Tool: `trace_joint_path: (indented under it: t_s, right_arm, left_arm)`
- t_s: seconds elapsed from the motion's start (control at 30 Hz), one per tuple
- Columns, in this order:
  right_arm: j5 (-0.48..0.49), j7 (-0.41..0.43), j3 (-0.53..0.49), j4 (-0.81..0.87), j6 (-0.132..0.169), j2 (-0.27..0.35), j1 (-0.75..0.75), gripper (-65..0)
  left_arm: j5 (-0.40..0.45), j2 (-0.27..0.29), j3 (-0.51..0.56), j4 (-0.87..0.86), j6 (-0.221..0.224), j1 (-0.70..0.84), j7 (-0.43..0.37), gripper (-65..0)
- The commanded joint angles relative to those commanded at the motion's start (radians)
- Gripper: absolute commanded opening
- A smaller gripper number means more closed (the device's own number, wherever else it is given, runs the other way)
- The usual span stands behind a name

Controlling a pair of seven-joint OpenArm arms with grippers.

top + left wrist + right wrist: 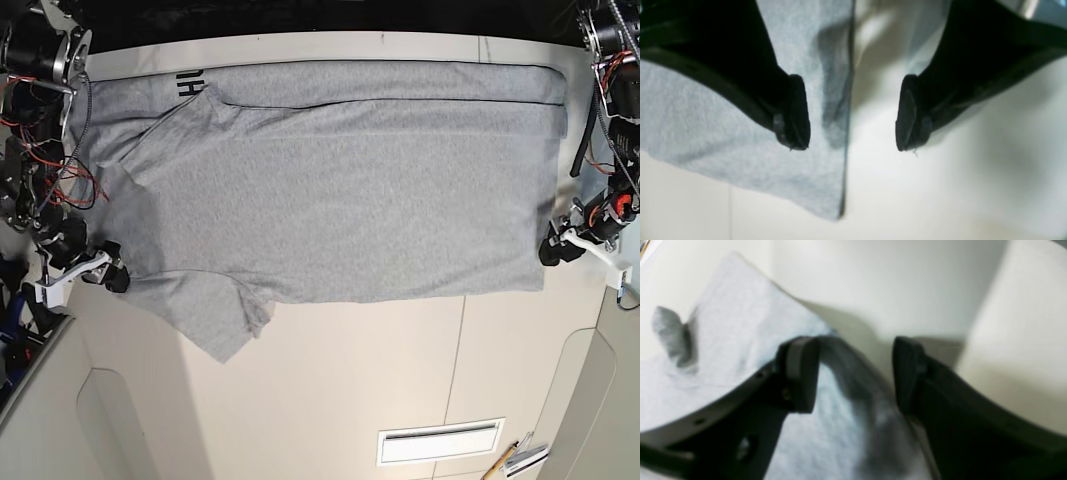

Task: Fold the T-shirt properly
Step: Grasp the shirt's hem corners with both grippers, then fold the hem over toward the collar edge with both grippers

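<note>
The T-shirt (340,190) lies spread across the far half of the worktop (400,370), its far long edge already folded over. The left gripper (853,113) has its jaws spread astride the hem corner; the right gripper (853,373) is spread too, over the shoulder edge. Both should probably pinch the near edge together, lift evenly, and carry it over without slack.
</note>
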Motion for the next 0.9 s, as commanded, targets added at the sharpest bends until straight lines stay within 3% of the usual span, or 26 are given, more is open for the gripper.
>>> trace_joint_path:
  t_s: [0.33, 0.73, 0.77, 0.83, 0.9]
  right_arm:
    - [-0.003, 0.000, -0.001, 0.000, 0.007, -0.061, 0.000, -30.3]
    - [-0.003, -0.001, -0.001, 0.000, 0.006, -0.059, 0.000, -30.5]
    - [-0.003, -0.001, -0.001, 0.000, 0.007, -0.059, 0.000, -30.5]
    - [-0.003, -0.001, -0.001, 0.000, 0.006, -0.059, 0.000, -32.9]
    - [-0.003, -0.001, -0.001, 0.000, 0.006, -0.059, 0.000, -42.6]
  left_arm:
    - [0.061, 0.096, 0.025, -0.002, 0.000, -0.002, 0.002, -21.3]
    - [0.060, 0.099, 0.024, -0.002, 0.000, -0.002, 0.002, -23.0]
    - [0.060, 0.099, 0.024, -0.002, 0.000, -0.002, 0.002, -28.5]
    - [0.060, 0.098, 0.024, -0.002, 0.000, -0.003, 0.002, -46.3]
    - [0.060, 0.098, 0.024, -0.002, 0.000, -0.006, 0.001, -60.1]
